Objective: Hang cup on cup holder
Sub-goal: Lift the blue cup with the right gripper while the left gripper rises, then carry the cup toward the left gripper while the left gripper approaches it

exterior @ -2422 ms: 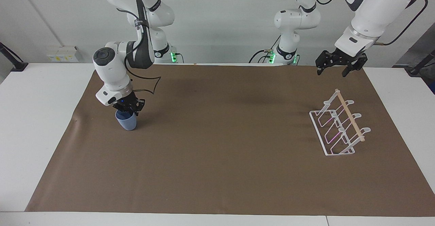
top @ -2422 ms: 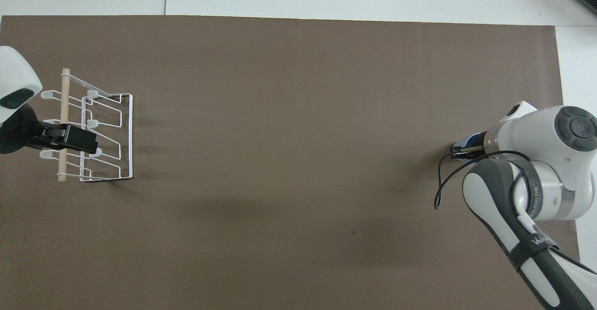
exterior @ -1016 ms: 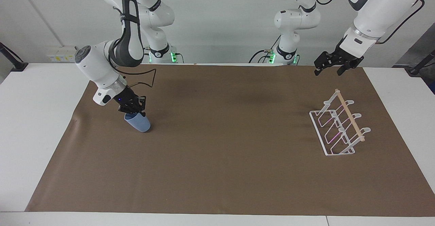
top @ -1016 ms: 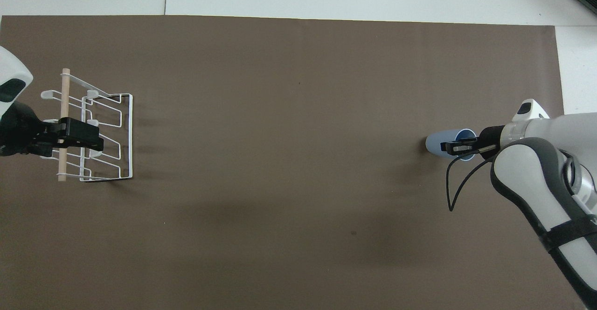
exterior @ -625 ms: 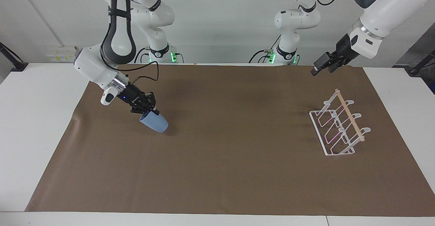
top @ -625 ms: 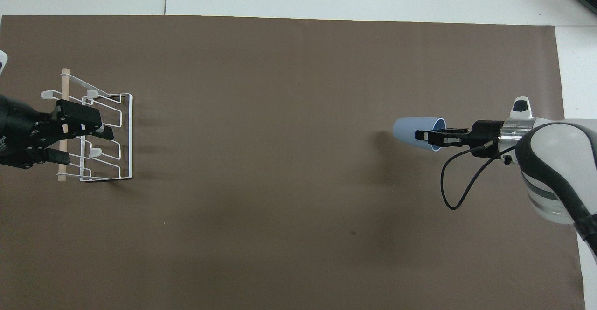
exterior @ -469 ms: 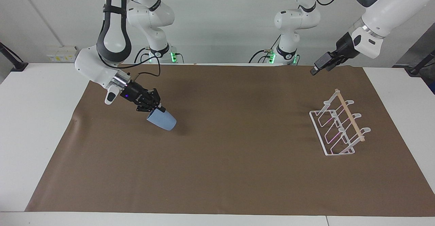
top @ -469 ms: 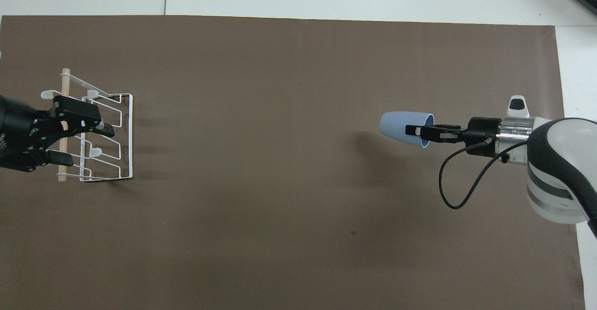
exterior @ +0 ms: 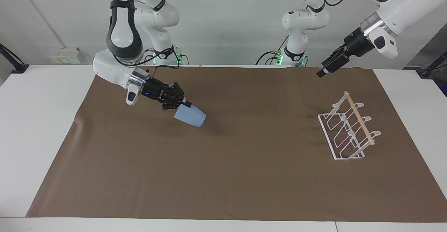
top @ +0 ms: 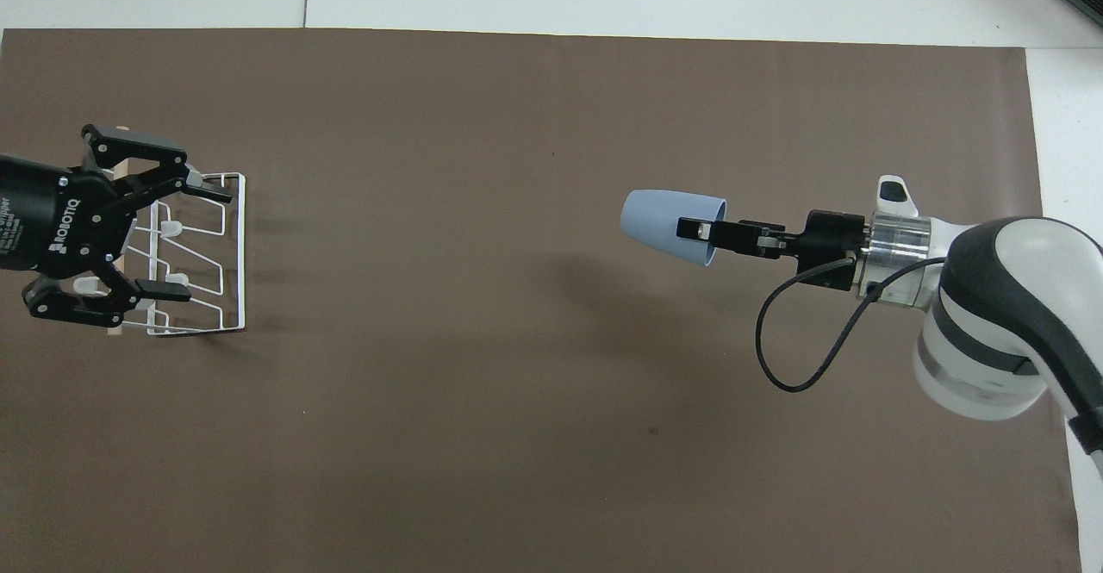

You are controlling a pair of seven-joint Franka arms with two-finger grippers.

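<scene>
Over the middle of the brown mat (exterior: 223, 176), toward the right arm's end, the right gripper (exterior: 184, 103) is clenched on the rim of the cup (exterior: 190, 116), one finger inside the mouth and one outside. The cup hangs clear of the mat, tipped nearly on its side, with its closed bottom pointing toward the left arm's end of the table and its mouth back toward the wrist. Nothing shows inside it as far as I can see.

The rack (exterior: 349, 131) stands on the mat at the left arm's end, well apart from the cup. Its looped prongs slant up toward the wooden dowel (exterior: 359, 117), and every prong is bare.

The left gripper (top: 177, 233) hovers high over the rack, fingers spread wide and gripping nothing; it looks to be turning to meet the cup.

The step in hand, I'd say, is bringing the cup to the left gripper to hand it over. To do it well, the arm should keep the cup high enough to clear the wire. The mouth now faces away from the rack, so the wrist will need to turn before the rim can slide over a prong. With so thin a pinch on the rim, a slow swing seems wise. The open gripper will also have to take the cup.
</scene>
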